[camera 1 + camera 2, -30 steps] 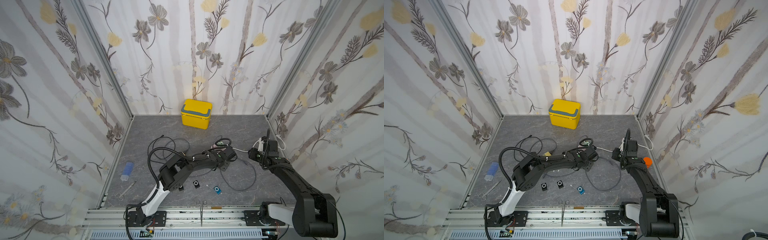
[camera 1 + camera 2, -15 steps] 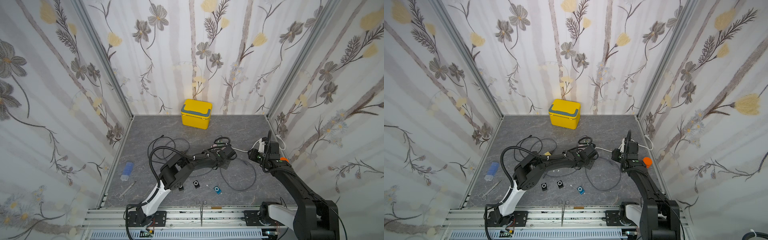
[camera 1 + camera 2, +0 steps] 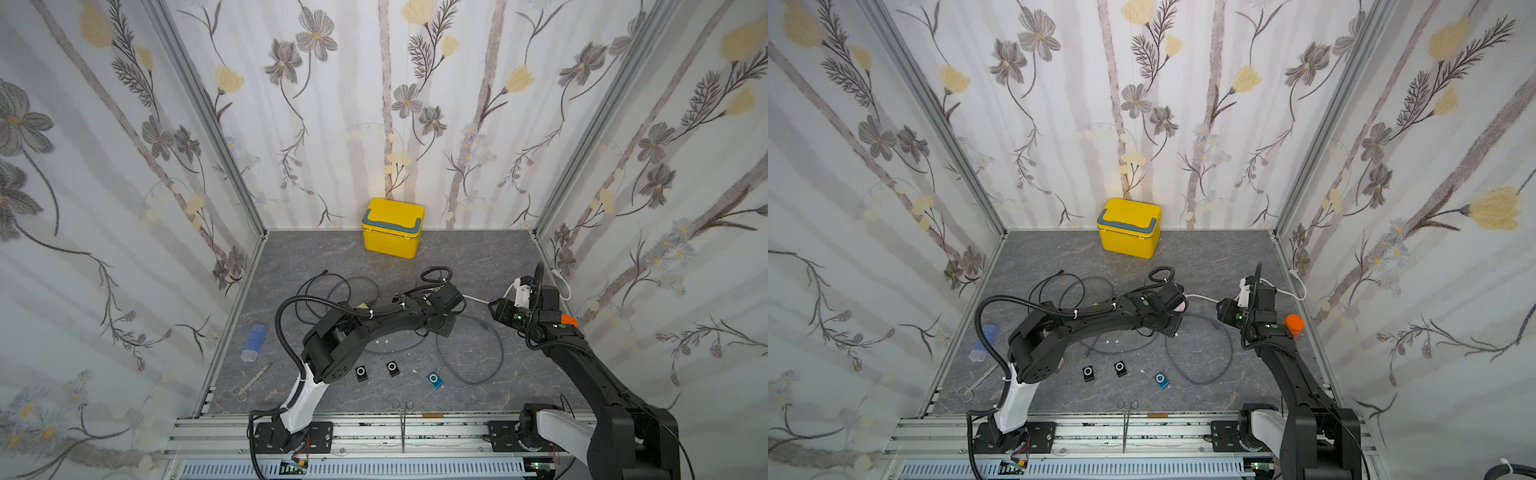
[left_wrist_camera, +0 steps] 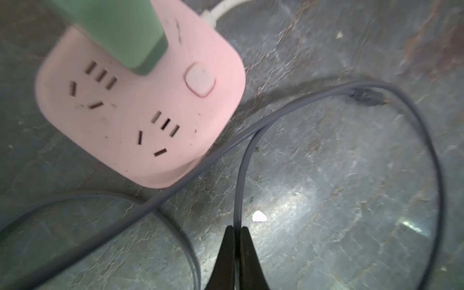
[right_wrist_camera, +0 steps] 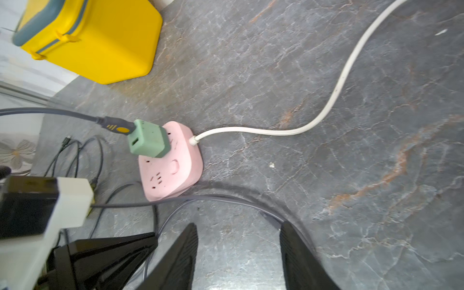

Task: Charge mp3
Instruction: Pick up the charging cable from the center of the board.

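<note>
The left fingers (image 4: 231, 241) were clenched on a thin grey charging cable (image 4: 240, 175), just beside a pink square power strip (image 4: 140, 113). The right fingers (image 5: 184, 251) stood released and empty. The small blue mp3 player (image 3: 435, 380) lay nearer, well apart. The cable likely needed drawing there slowly, without snagging its loops.

yellow box (image 3: 392, 232) is standing at the back wall | blue bottle (image 3: 254, 341) is lying near the side wall | scissors (image 3: 253, 379) are lying beside it on the counter (image 3: 478, 249)

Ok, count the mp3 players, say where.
3, in a row near the front: black player, second black player beside it, blue player rightmost. Others may be hidden.
</note>
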